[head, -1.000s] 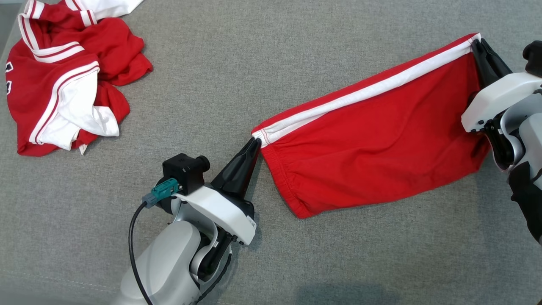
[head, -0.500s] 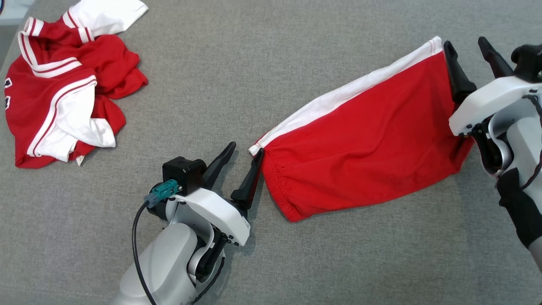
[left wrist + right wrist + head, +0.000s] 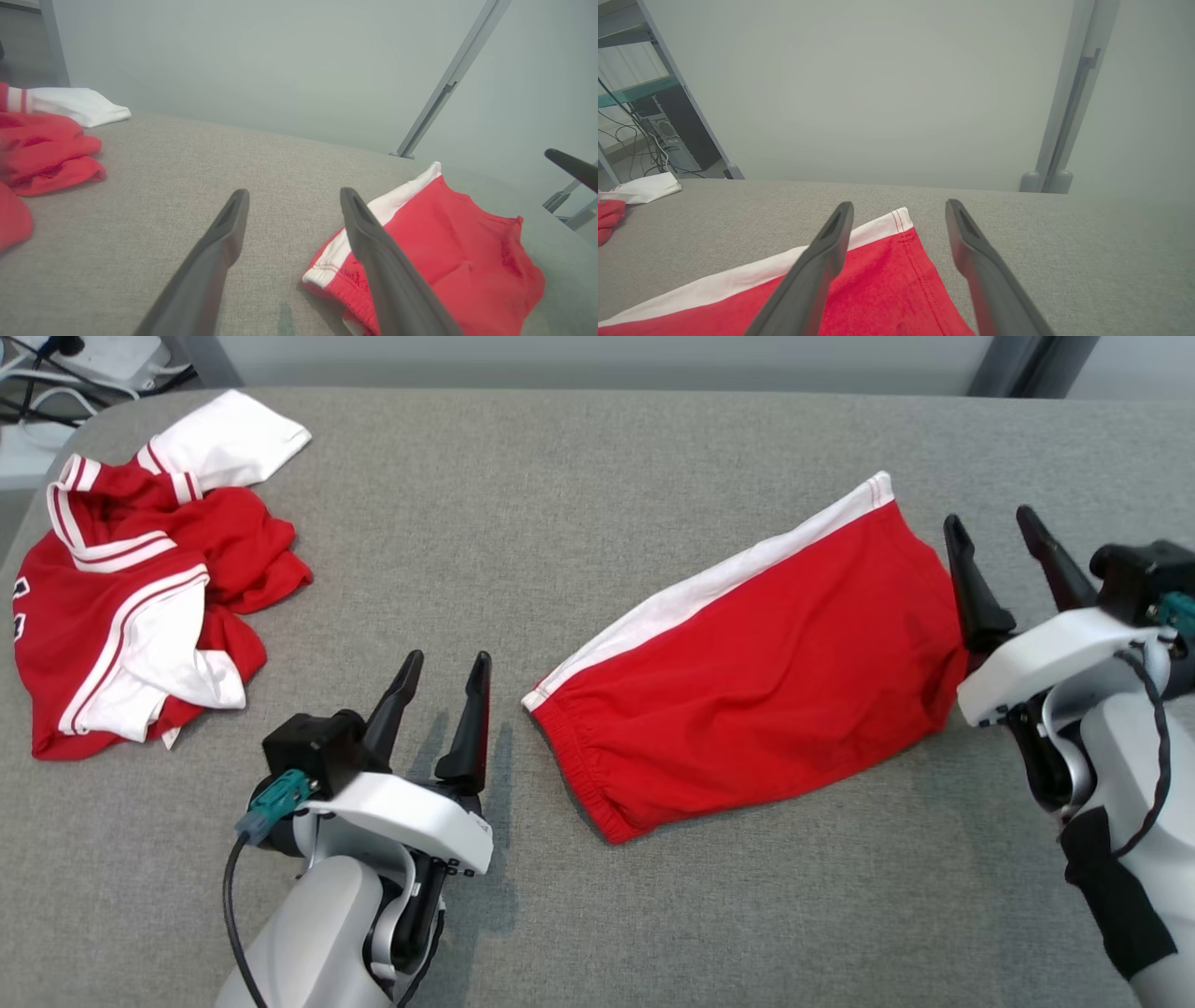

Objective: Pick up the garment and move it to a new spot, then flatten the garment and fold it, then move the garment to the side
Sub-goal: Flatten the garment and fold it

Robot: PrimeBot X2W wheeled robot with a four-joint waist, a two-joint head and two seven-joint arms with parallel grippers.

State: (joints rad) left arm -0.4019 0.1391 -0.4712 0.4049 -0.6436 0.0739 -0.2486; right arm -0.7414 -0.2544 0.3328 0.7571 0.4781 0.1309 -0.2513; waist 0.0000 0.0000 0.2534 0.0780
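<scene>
The red shorts [image 3: 756, 681] are lying on the grey surface [image 3: 597, 476], long axis running gripper to gripper; the left gripper [image 3: 448, 658] is gaping empty just beside the gathered end; the right gripper [image 3: 988, 516] is gaping empty, hugging the far end.

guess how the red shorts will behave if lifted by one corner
The red shorts will probably flop and sag: the cloth lies slack and wrinkled on the grey padded surface. Likely light, being thin fabric. The gathered waistband may bunch further when pushed.
</scene>
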